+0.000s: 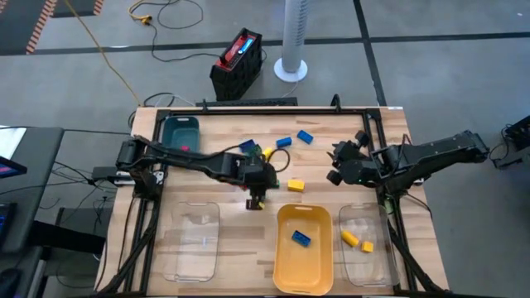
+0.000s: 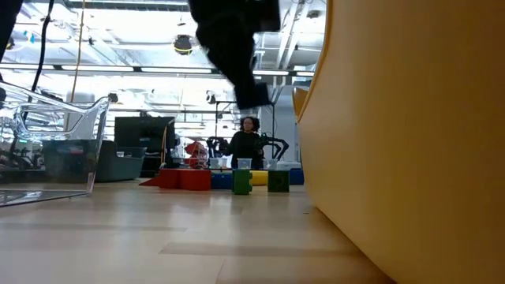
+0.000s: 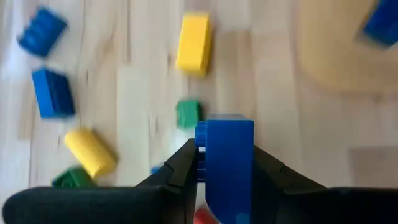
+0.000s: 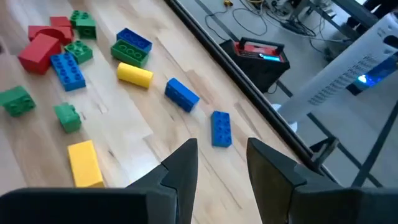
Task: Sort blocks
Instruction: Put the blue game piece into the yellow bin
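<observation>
My left gripper [image 1: 257, 197] hangs over the middle of the table, shut on a blue block [image 3: 229, 155]; a bit of red shows under the block in the left wrist view. Loose blocks lie flat on the wood: a yellow one [image 1: 296, 185], two blue ones [image 1: 283, 142] [image 1: 305, 136], and a mixed cluster [image 1: 255, 151] of red, green, blue and yellow [image 4: 62, 50]. My right gripper [image 4: 221, 158] stands open near the table's right edge [image 1: 338, 165], above the wood, with nothing between its fingers. My left gripper pinches the blue block by two opposite sides [image 3: 208, 168] between its two fingers [image 3: 180, 171]. The fingers slant down toward the table. The block is lifted clear of the wood.
A yellow tray [image 1: 281, 273] at the near middle holds one blue block [image 1: 300, 238]. A clear tray [image 1: 364, 269] at the near right holds two yellow blocks [image 1: 356, 240]. Another clear tray [image 1: 190, 240] stands near left, a teal tray [image 1: 180, 132] far left. A person [image 2: 248, 142] stands beyond the table.
</observation>
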